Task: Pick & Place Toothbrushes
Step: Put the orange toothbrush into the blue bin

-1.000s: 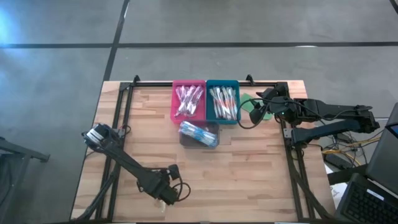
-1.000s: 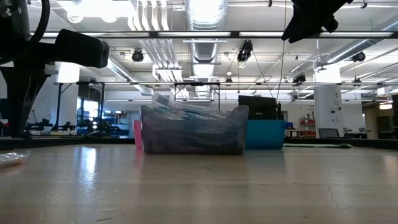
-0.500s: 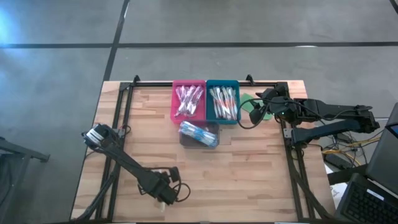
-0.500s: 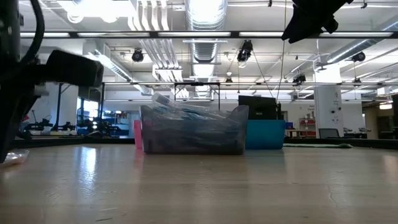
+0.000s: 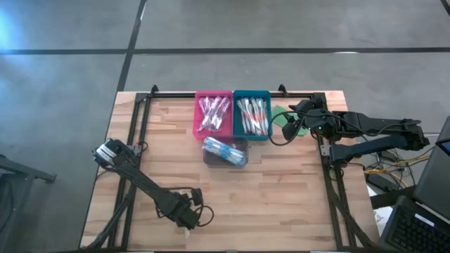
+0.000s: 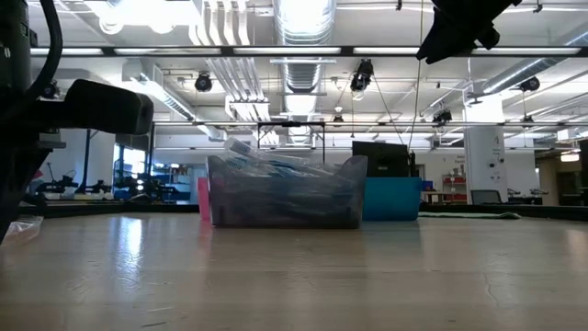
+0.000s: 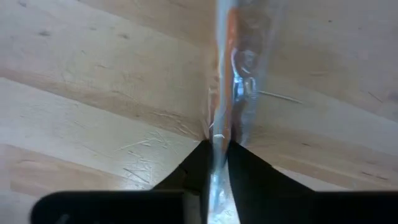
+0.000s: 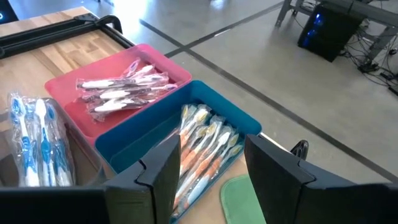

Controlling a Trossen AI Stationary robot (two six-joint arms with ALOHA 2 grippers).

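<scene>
L gripper (image 5: 185, 219) low at the near table (image 5: 295, 197) edge, fingers (image 7: 249, 171) pinched on a wrapped orange toothbrush (image 7: 233, 81) lying on the wood. Toward the far edge: pink tray (image 5: 213, 114) w/ pink brushes, grey tray (image 5: 225, 152) w/ blue ones, blue tray (image 5: 252, 114) w/ orange ones. R gripper (image 5: 294, 112) hovers beside blue tray, over green piece (image 5: 280, 119), fingers (image 8: 273, 168) spread, holding nothing.

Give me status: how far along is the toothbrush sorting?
Done: pink tray, blue tray and grey tray each hold wrapped brushes. In hand: left gripper pinches an orange-accented wrapped toothbrush at the table's near edge. Left: carry it to a tray. Right gripper waits open beside the blue tray.
</scene>
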